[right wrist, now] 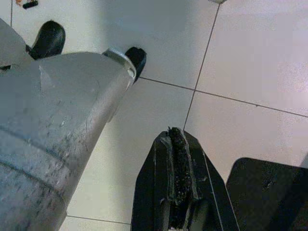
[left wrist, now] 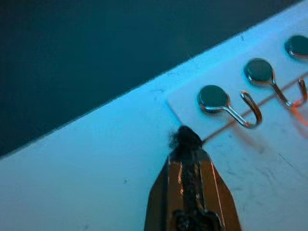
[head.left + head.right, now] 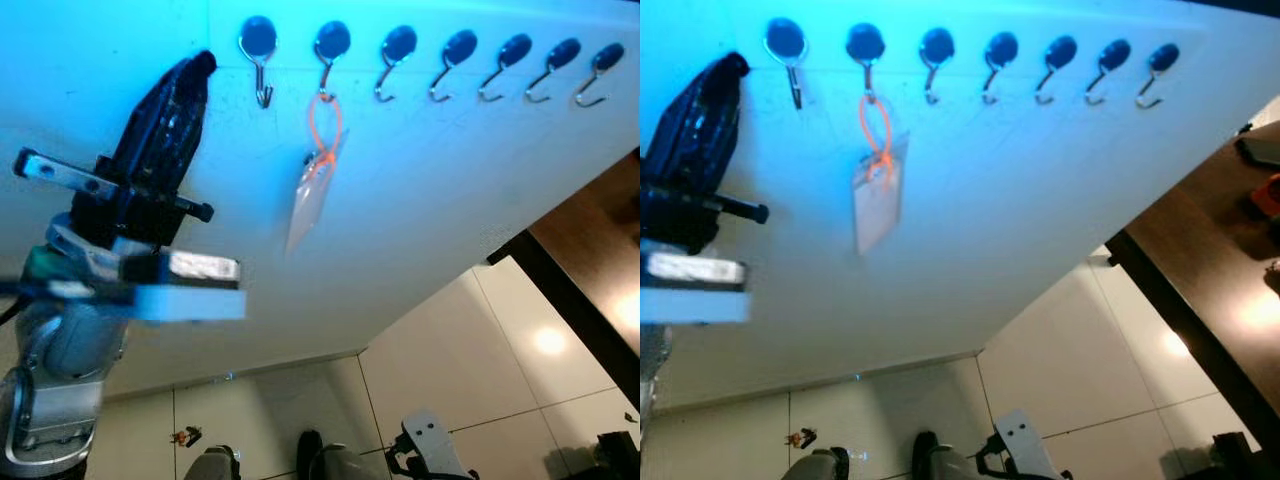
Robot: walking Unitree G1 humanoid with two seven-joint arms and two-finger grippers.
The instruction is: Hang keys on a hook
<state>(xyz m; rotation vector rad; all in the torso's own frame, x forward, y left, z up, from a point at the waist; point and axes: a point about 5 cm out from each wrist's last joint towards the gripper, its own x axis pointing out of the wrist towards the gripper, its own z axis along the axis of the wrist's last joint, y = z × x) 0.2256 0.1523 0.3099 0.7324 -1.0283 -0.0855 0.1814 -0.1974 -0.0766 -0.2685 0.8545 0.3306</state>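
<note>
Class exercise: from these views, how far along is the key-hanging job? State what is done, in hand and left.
Done: the orange loop with its tag hangs on the second hook. In hand: nothing; the left pincer, shut, is raised beside the first hook. Left: apparently only lowering that arm.

A pale white wall [image 3: 450, 190], washed in bluish light, takes up most of the head views. Below it lies a floor of large glossy cream tiles [image 3: 470, 350] with thin dark grout lines, and a bright soft glare [image 3: 548, 341] from a lamp reflects off one tile. A dark brown wooden table [image 3: 1210, 260] with a black edge stands to the right, near the wall. A small dark and orange object [image 3: 186, 436], too small to tell, lies on the floor near the foot of the wall.
</note>
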